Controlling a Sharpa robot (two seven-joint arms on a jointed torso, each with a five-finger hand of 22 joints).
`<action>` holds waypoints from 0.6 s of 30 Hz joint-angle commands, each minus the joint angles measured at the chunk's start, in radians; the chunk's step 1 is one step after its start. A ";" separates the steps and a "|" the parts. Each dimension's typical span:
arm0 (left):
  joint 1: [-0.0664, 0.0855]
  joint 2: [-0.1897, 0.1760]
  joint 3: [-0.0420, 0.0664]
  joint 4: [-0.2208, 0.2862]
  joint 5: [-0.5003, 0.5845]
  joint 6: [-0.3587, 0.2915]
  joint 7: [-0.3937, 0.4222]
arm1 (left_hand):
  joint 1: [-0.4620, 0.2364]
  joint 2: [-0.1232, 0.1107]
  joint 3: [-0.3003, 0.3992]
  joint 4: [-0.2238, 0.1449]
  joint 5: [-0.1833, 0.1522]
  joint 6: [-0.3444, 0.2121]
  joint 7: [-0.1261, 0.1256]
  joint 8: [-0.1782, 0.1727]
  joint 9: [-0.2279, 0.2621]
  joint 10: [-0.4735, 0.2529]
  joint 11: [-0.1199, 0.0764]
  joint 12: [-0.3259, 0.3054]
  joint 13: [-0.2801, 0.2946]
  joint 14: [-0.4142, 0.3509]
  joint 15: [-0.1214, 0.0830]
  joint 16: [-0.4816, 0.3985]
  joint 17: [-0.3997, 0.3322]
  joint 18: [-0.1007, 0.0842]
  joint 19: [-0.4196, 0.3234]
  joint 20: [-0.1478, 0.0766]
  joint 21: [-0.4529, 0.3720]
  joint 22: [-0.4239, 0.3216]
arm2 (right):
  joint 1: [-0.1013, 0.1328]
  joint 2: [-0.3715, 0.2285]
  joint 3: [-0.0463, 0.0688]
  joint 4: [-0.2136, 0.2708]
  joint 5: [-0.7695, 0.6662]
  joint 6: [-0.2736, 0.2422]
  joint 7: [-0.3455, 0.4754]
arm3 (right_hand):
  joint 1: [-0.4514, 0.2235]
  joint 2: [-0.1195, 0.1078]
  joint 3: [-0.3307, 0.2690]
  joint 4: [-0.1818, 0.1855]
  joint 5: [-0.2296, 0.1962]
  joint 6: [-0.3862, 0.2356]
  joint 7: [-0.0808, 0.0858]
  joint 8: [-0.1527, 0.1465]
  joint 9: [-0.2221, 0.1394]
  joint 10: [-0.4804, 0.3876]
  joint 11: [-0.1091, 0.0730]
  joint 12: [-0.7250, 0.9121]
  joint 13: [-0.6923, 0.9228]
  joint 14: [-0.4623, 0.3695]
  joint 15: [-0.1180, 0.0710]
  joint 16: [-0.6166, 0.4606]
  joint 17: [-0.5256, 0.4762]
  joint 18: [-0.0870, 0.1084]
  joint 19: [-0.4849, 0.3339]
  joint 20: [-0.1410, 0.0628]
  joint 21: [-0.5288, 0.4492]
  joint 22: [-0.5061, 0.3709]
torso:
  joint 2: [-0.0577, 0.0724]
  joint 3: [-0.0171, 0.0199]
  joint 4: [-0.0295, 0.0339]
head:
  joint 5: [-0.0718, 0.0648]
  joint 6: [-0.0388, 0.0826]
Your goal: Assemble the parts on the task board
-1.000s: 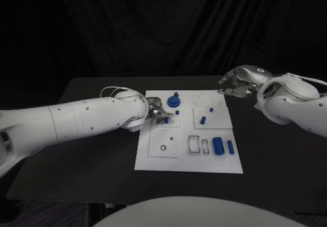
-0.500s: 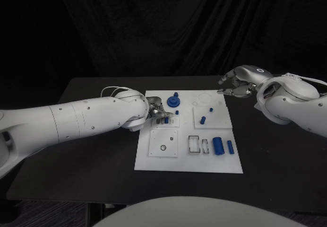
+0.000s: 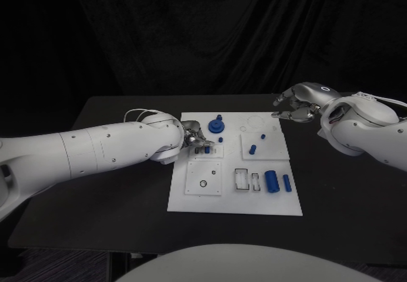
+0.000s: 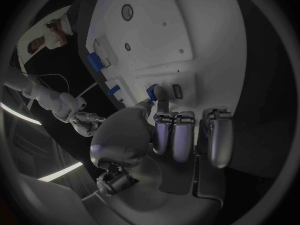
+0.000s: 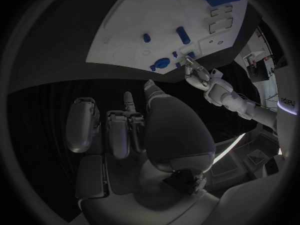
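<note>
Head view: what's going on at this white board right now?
The left hand is down on the white task board, pinching a small blue peg at a slot near the board's left edge. The right hand hovers off the board's far right corner, fingers curled, holding nothing. A large blue cylinder and other blue pieces lie on the board.

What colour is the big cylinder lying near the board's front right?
Blue; the cylinder shows best in the head view.

No readable text, labels or numbers on the board.
</note>
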 commanded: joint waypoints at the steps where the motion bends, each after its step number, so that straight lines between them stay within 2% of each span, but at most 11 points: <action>1: -0.004 -0.017 -0.002 0.023 0.004 -0.084 0.035 | 0.010 -0.002 -0.012 0.004 0.005 -0.004 -0.010 0.025 0.037 0.105 -0.007 0.003 0.261 0.108 -0.009 0.003 0.263 -0.020 0.026 -0.011 0.002 0.173 | -0.003 -0.004 0.001 0.003 0.003 0.003 -0.016 | 0.010 0.002 0.000 -0.002 0.003 0.009 0.001 0.000 -0.001 0.085 0.008 -0.005 0.248 0.084 0.005 -0.006 0.215 0.002 -0.004 0.002 -0.005 0.177 | 0.000 0.0001 0.0003 | -0.003 0.000; 4: -0.001 -0.041 -0.002 0.052 -0.012 -0.124 0.056 | 0.013 -0.003 -0.016 0.004 0.006 -0.007 -0.013 0.037 0.057 0.105 -0.009 0.003 0.261 0.108 -0.011 0.003 0.263 -0.020 0.029 -0.013 0.004 0.176 | -0.003 -0.007 0.001 0.004 0.003 -0.003 -0.014 | 0.010 0.002 -0.001 -0.002 0.003 0.009 0.001 0.000 -0.001 0.085 0.008 -0.005 0.247 0.084 0.005 -0.006 0.215 0.002 -0.005 0.002 -0.006 0.176 | 0.001 0.0004 0.0006 | -0.005 0.000; 7: 0.016 -0.069 -0.002 0.085 -0.048 -0.164 0.076 | 0.020 -0.007 -0.020 0.003 0.009 -0.010 -0.015 0.051 0.080 0.105 -0.012 0.003 0.261 0.108 -0.013 0.003 0.263 -0.023 0.035 -0.016 0.010 0.182 | -0.003 -0.013 0.001 0.008 0.004 -0.016 -0.009 | 0.010 0.002 -0.001 -0.002 0.003 0.009 0.001 0.000 -0.001 0.086 0.008 -0.004 0.248 0.084 0.005 -0.005 0.215 0.002 -0.004 0.002 -0.005 0.177 | 0.001 -0.0001 0.0006 | -0.007 0.000; 11: 0.055 -0.092 -0.002 0.109 -0.104 -0.174 0.083 | 0.048 -0.016 -0.019 -0.010 0.026 -0.022 -0.018 0.064 0.089 0.105 -0.014 0.003 0.261 0.108 -0.016 0.003 0.263 -0.024 0.038 -0.018 0.014 0.186 | -0.003 -0.022 0.001 0.015 0.004 -0.038 0.001 | 0.009 0.002 -0.002 -0.001 0.003 0.011 0.001 0.001 -0.001 0.087 0.008 -0.003 0.249 0.084 0.005 -0.004 0.216 0.002 -0.003 0.002 -0.003 0.177 | 0.001 -0.0012 0.0008 | -0.006 0.000; 15: 0.095 -0.108 -0.002 0.108 -0.137 -0.131 0.075 | 0.055 -0.020 -0.021 -0.010 0.023 -0.036 -0.015 0.065 0.089 0.105 -0.013 0.003 0.261 0.108 -0.015 0.003 0.263 -0.024 0.038 -0.018 0.013 0.187 | -0.003 -0.027 0.001 0.021 0.004 -0.051 0.005 | 0.008 0.002 -0.002 0.000 0.003 0.012 0.001 0.001 -0.001 0.088 0.008 -0.002 0.250 0.085 0.006 -0.002 0.218 0.001 -0.002 0.002 -0.001 0.178 | 0.000 0.0008 -0.0006 | -0.003 0.000; 18: 0.113 -0.107 -0.002 0.081 -0.143 -0.102 0.085 | 0.060 -0.019 -0.020 -0.011 0.018 -0.041 -0.014 0.068 0.089 0.105 -0.012 0.003 0.261 0.108 -0.014 0.003 0.263 -0.025 0.039 -0.018 0.015 0.188 | -0.002 -0.029 0.001 0.023 0.004 -0.054 0.006 | 0.008 0.002 -0.002 0.000 0.003 0.012 0.001 0.001 -0.001 0.088 0.008 -0.002 0.250 0.085 0.006 -0.002 0.218 0.001 -0.002 0.002 -0.001 0.178 | 0.001 0.0019 -0.0018 | 0.000 0.000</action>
